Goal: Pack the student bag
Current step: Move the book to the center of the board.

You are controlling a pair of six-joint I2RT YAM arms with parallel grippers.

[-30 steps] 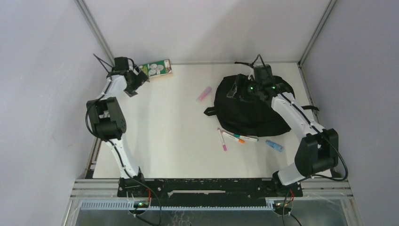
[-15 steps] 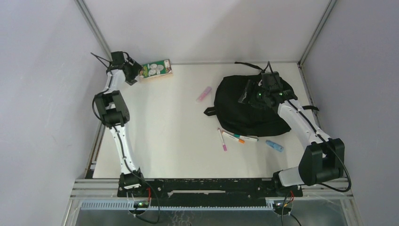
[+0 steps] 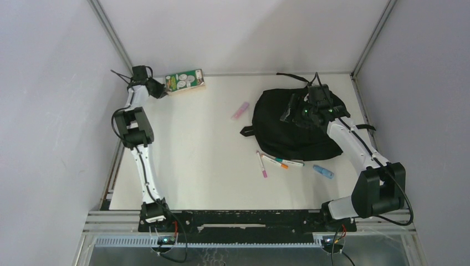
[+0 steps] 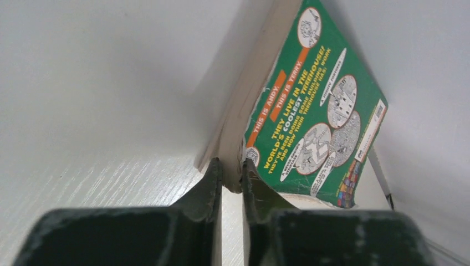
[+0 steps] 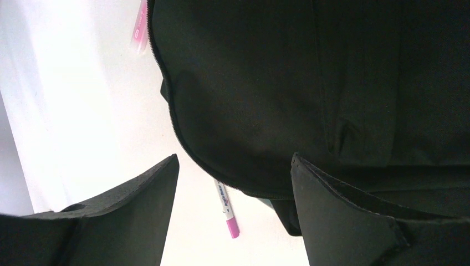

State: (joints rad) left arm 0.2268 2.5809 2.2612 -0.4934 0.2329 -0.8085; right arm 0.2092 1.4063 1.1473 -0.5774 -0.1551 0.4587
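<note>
The student bag is a floppy black backpack lying at the back right of the table; it fills most of the right wrist view. My right gripper hovers over its top, open, with nothing between the fingers. A green-covered book lies by the back wall at the far left. My left gripper reaches to its left corner. In the left wrist view the fingers pinch the book's corner, cover and pages between them.
A pink highlighter lies left of the bag. Several markers and a pink-capped pen lie along its near edge, the pen also showing in the right wrist view. A blue tube lies further right. Walls enclose the table's back and sides.
The left arm has stretched toward the back-left corner and its gripper has closed on the book's corner. The right gripper shifted a little right over the bag, then held still.
</note>
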